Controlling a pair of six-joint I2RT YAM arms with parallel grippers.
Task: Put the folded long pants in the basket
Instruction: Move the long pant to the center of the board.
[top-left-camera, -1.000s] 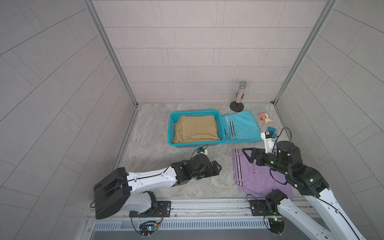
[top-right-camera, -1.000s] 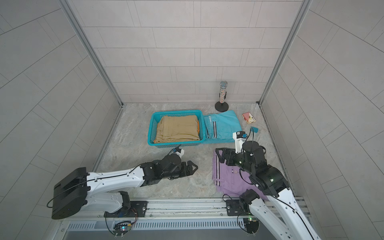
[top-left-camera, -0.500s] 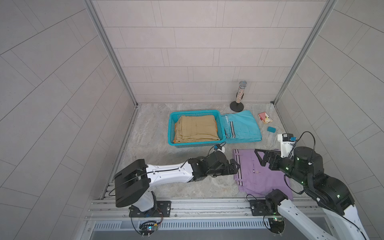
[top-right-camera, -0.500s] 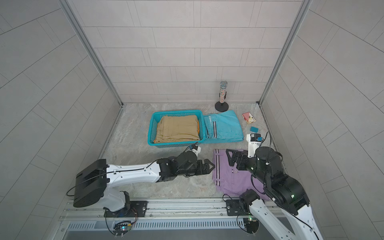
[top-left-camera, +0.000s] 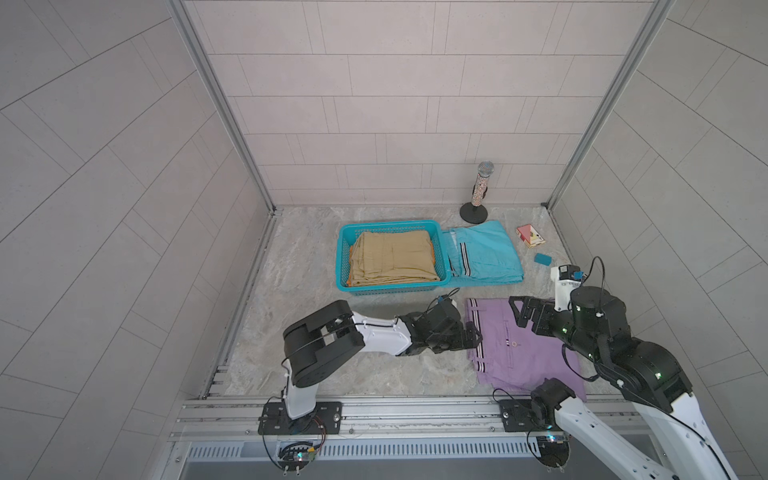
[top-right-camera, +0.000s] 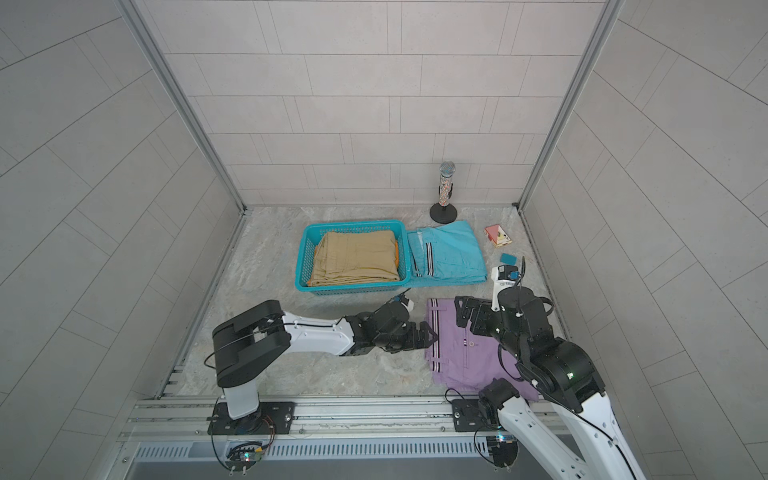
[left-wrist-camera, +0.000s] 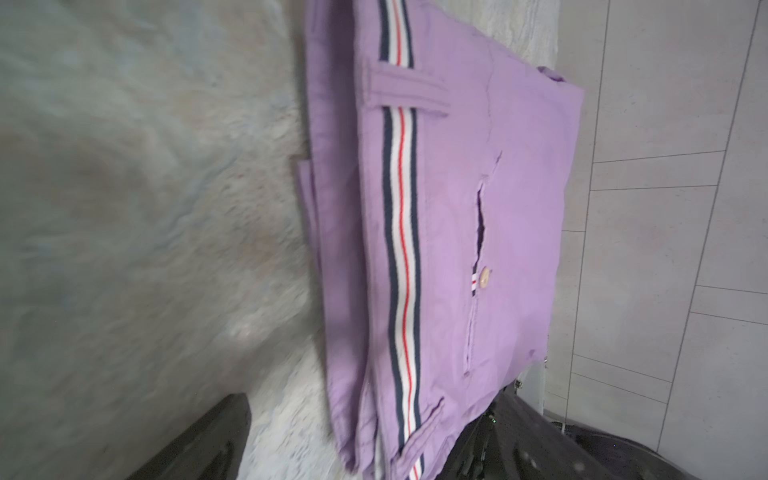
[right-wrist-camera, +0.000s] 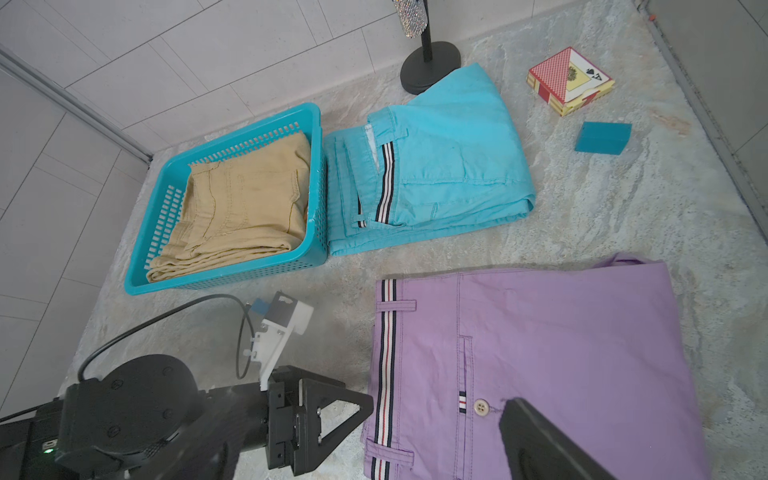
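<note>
Toward the left, at the back of the grey marbled stone tabletop (top-left-camera: 311, 332): the turquoise rectangular plastic basket (top-left-camera: 341, 262) with perforated mesh walls. Holds the folded khaki tan pants (top-left-camera: 392, 259), flat and filling most of it, on top of the folded orange pants (top-left-camera: 351, 274), seen only as a thin edge.

In front of the basket, low over the tabletop: the black left gripper (top-left-camera: 476, 337) on its white arm. Points rightward, tips at the striped left edge of the folded lilac pants (top-left-camera: 511, 353). Fingers spread wide, clasping nothing; cannot tell whether touching the cloth.

Just right of the basket, pressed against its outer wall: the folded turquoise pants (top-left-camera: 486, 257) with a black-white striped band. Flat on the tabletop, outside the basket.

In front of those, a little apart: the lilac pants, likewise flat on the tabletop and outside the basket, striped band toward the left gripper.

Over the back part of the lilac pants: the black right gripper (top-left-camera: 517, 313), fingers parted, grasping nothing.

By the back wall, behind the turquoise pants: a glittery tube on a black round stand (top-left-camera: 482, 187). Farther right: a red-and-white playing-card box (top-left-camera: 530, 236), and just in front of it a small teal block (top-left-camera: 542, 259).
</note>
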